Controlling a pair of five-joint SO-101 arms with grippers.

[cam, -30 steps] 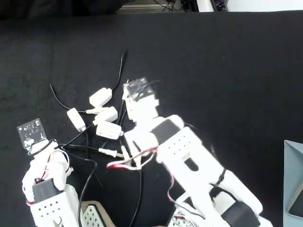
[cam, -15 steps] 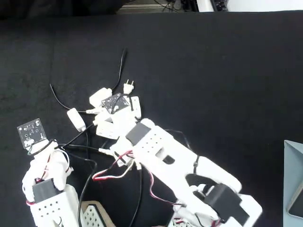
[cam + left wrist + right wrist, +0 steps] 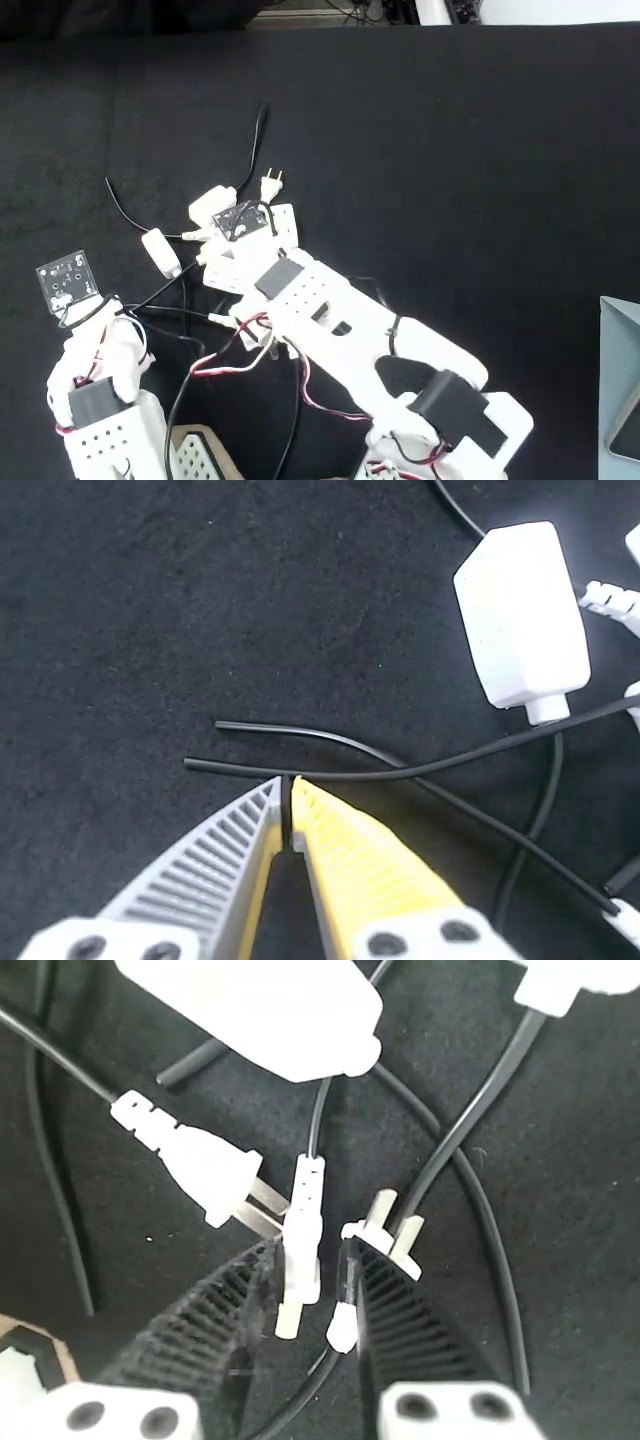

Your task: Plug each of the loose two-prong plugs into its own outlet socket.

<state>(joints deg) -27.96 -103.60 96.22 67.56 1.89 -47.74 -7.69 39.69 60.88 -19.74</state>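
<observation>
1. the high camera stood fixed overhead and looked steeply down over the black table (image 3: 480,150), far enough off to take in the whole knot of plugs (image 3: 270,183) and cables (image 3: 258,135).
2. the left wrist camera sat just behind the left gripper (image 3: 287,782) and looked out along it, very near the cloth.
3. the right wrist camera sat likewise behind the right gripper (image 3: 306,1250), close over the plugs.
4. the high and right wrist views shared that knot; the high and left wrist views shared the white block (image 3: 520,615) at its edge.
</observation>
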